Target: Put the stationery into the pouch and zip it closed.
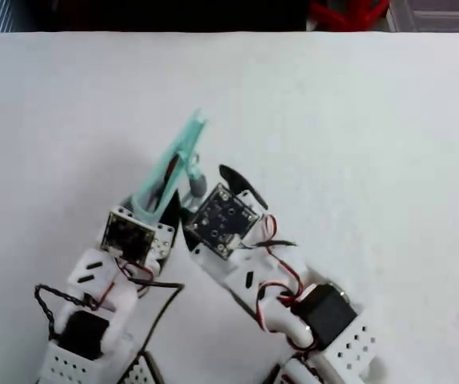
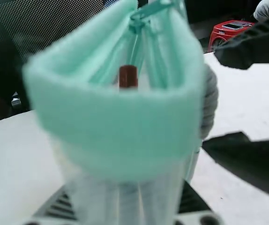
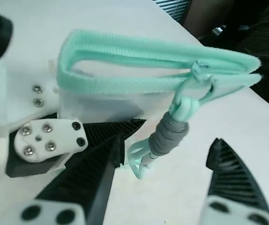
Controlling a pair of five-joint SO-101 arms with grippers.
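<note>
Over table (image 1: 357, 112), left pincer (image 1: 160, 206) grips pouch (image 1: 170, 162); rt pincer (image 3: 171, 140) spread.

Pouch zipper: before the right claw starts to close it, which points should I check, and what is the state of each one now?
1. Pouch is clamped by the left claw: ok.
2. Stationery is inside: a red-tipped item stands in the pouch: ok.
3. Right claw is open, ready to grip: ok.
4. Pull tab is gripped: not ok. It hangs between the right claw's fingers, apart from both.
5. Zipper is closed: not ok. The mouth gapes wide.
</note>
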